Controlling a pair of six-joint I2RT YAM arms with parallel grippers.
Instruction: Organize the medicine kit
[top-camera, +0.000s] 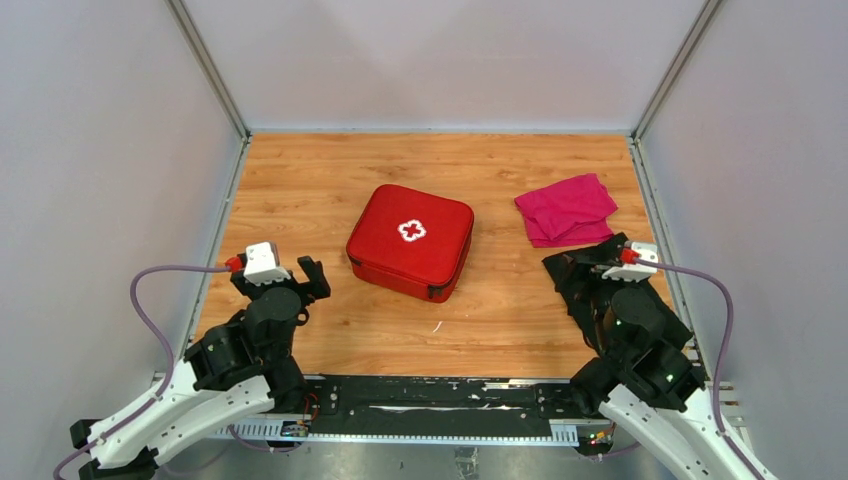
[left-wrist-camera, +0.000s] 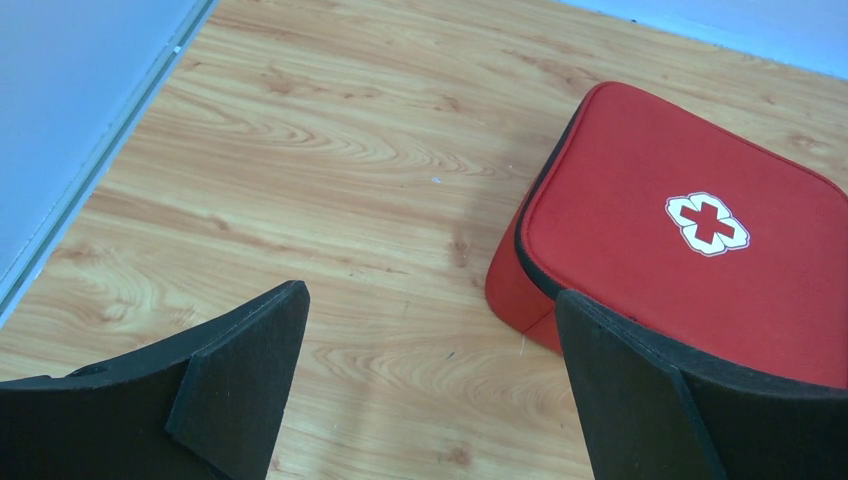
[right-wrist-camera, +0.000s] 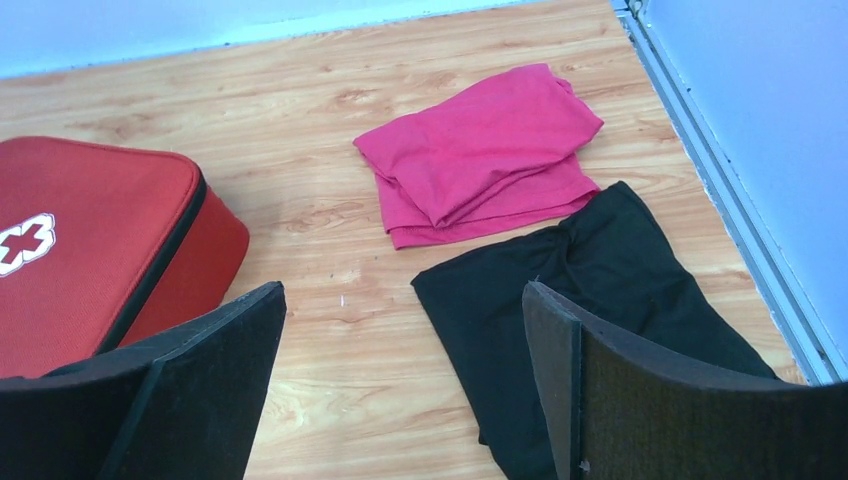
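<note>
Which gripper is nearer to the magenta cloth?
Right. The right gripper hangs just on the near side of the magenta cloth, above the black cloth; the left gripper is far off, on the other side of the medicine kit.

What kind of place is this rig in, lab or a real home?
Most likely a lab test cell: a wood-grain table boxed in by plain grey panels, holding a few props: the medicine kit, a magenta cloth and a black cloth.

Jaws spread wide, empty: left end effector (left-wrist-camera: 428, 300), right end effector (right-wrist-camera: 402, 292).
</note>
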